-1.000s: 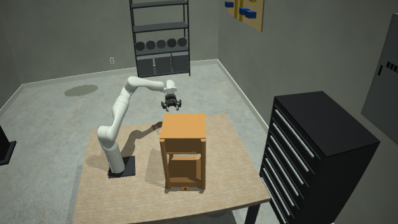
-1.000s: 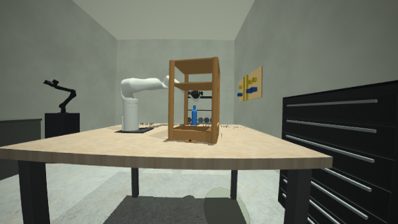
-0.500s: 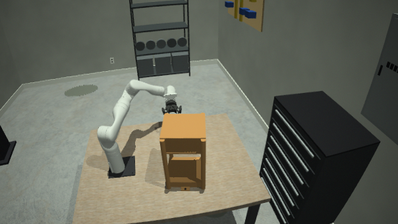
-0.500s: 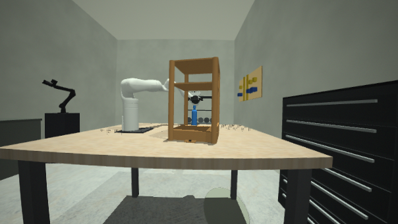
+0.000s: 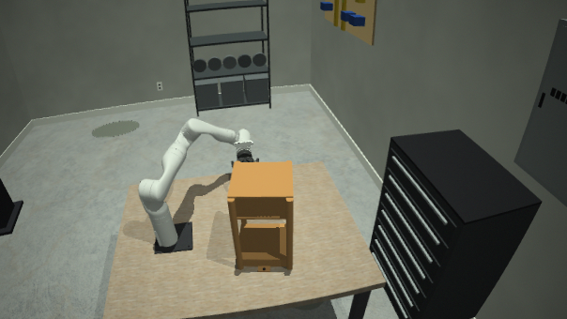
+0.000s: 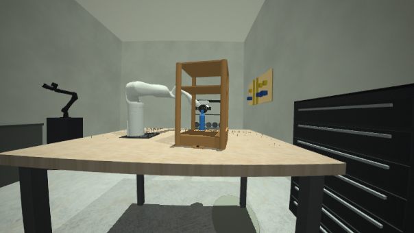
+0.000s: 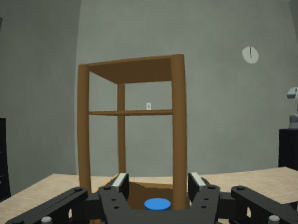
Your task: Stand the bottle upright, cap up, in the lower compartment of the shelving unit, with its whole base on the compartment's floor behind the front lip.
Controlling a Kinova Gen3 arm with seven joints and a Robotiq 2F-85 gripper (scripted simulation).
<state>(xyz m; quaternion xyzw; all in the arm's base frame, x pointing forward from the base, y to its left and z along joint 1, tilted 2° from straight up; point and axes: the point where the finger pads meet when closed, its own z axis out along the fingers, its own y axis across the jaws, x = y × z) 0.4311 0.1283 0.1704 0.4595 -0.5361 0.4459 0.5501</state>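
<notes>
Bottle (image 6: 202,120) stands upright on the table (image 6: 103,154) behind the shelving unit (image 6: 178,103), blue cap (image 7: 157,204) up. My gripper (image 6: 203,108) hangs just above it, fingers apart, one either side of the cap, gripping nothing.

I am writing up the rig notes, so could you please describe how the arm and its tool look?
The arm is glossy white, built of rounded tubular links with smooth bulging joints, and no loose cables or markings show. It rises from a flat black base plate. The tool is black, with linked bar fingers, grey pivot pins and pale inner pads.
</notes>
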